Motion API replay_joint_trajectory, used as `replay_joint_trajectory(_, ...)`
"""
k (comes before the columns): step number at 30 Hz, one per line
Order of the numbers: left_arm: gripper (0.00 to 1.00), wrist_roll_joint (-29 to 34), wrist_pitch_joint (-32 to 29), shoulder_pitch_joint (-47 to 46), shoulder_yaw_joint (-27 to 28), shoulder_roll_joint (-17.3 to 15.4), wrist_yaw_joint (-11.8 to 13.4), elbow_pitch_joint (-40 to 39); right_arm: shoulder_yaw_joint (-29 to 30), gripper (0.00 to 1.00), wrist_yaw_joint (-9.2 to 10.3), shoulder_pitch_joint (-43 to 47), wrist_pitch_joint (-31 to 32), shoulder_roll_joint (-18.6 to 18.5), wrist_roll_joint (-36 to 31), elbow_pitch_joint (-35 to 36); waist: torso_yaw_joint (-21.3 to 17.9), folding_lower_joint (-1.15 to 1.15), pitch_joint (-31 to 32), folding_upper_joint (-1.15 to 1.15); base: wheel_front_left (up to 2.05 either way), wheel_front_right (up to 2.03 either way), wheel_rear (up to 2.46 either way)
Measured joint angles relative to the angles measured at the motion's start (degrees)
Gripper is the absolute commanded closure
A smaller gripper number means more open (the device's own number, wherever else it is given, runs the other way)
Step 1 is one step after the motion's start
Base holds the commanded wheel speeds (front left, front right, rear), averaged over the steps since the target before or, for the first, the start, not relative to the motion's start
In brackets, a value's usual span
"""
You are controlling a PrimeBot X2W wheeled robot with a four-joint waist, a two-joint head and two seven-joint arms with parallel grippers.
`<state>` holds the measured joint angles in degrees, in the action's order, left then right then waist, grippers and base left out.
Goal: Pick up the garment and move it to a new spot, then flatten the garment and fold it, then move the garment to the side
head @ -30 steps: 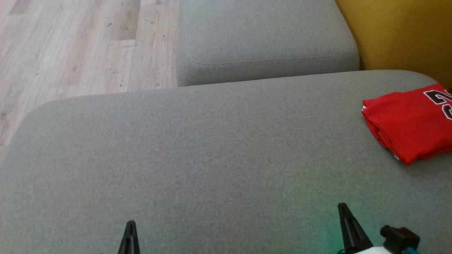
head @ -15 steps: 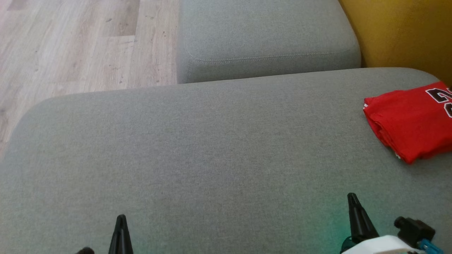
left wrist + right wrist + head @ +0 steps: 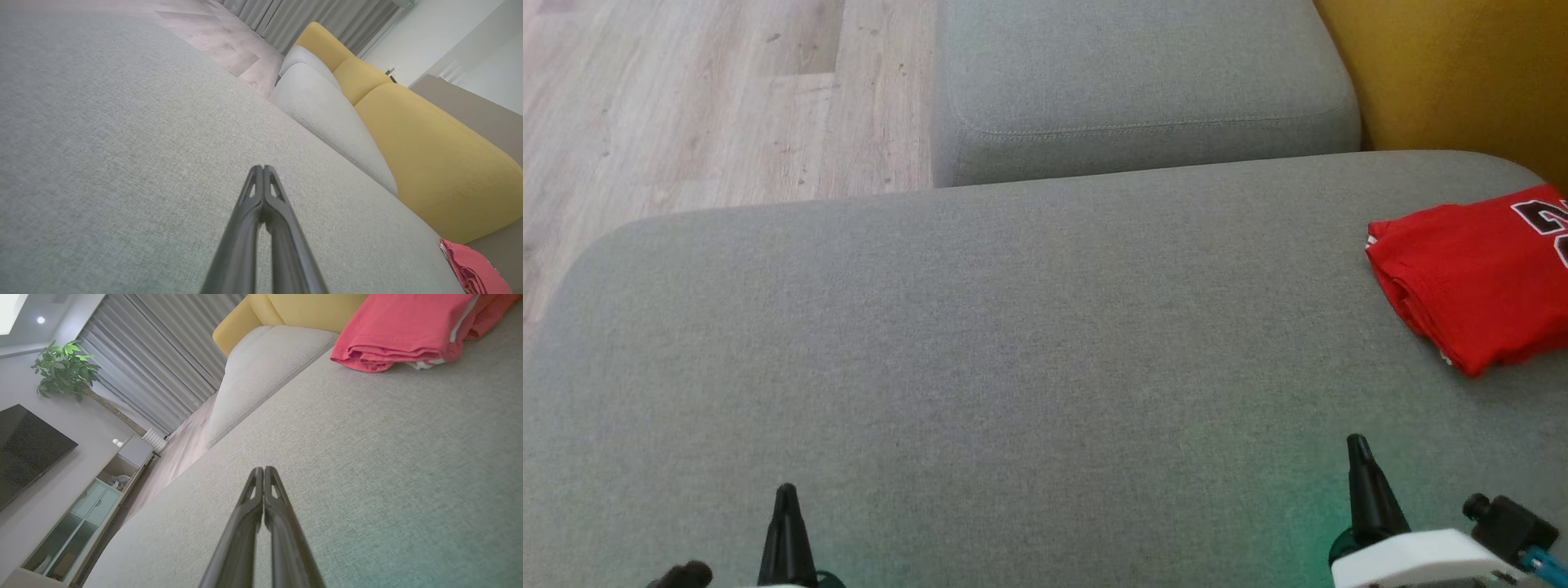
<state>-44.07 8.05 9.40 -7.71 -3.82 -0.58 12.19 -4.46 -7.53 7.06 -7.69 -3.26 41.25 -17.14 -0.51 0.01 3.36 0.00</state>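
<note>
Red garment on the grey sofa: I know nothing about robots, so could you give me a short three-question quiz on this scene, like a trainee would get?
1. True or false: the red garment lies folded on the grey seat cushion.
2. Where is the garment relative to the right gripper? A) ahead of it, toward the robot's right; B) pinched in it; C) far off to the robot's left.
3. Fill in: the left gripper and the right gripper are both ____, holding nothing.
Key: 1 true; 2 A; 3 shut.
</note>
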Motion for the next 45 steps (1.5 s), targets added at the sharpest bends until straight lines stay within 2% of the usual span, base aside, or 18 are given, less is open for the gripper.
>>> replay_joint_trajectory(45,1.0,-30.23,-7.5,-7.19,5.79,-0.08,-4.0,1.94,5.73,1.0,0.0,-5.93,7.32,-0.18,31.76,0.66,0.31,-0.01,-2.16,0.0,0.0,0.0,0.0)
